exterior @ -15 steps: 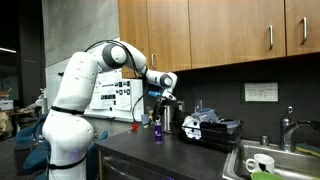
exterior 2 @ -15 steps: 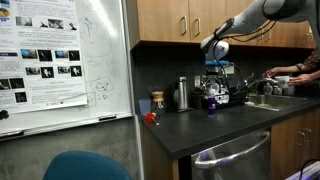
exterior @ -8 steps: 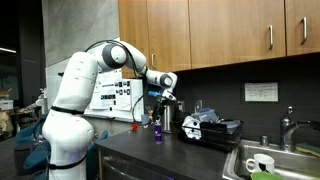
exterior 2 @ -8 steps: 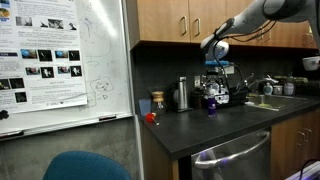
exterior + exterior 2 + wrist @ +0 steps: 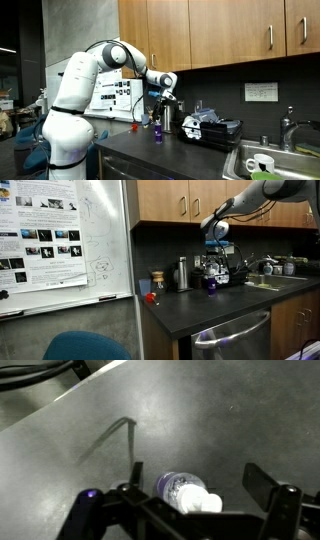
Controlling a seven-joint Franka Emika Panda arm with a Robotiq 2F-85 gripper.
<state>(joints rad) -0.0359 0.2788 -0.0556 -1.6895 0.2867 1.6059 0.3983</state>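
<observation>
A small purple bottle with a white cap (image 5: 186,493) stands upright on the dark countertop (image 5: 190,420), directly below my gripper (image 5: 198,482). The jaws stand wide open, one finger on each side of the bottle with a gap to both. In both exterior views the gripper (image 5: 158,103) (image 5: 213,258) hangs just above the purple bottle (image 5: 157,131) (image 5: 211,284), pointing down at a tilt. Nothing is held.
A metal thermos (image 5: 181,273) and a small jar (image 5: 157,281) stand near the wall, with a red object (image 5: 150,297) near the whiteboard (image 5: 60,240). A dish rack (image 5: 212,130) and a sink (image 5: 268,163) with mugs lie further along. Wooden cabinets (image 5: 220,30) hang overhead.
A person's arm reaching in at the sink side one second ago has gone from view. The arm and bottle have not moved.
</observation>
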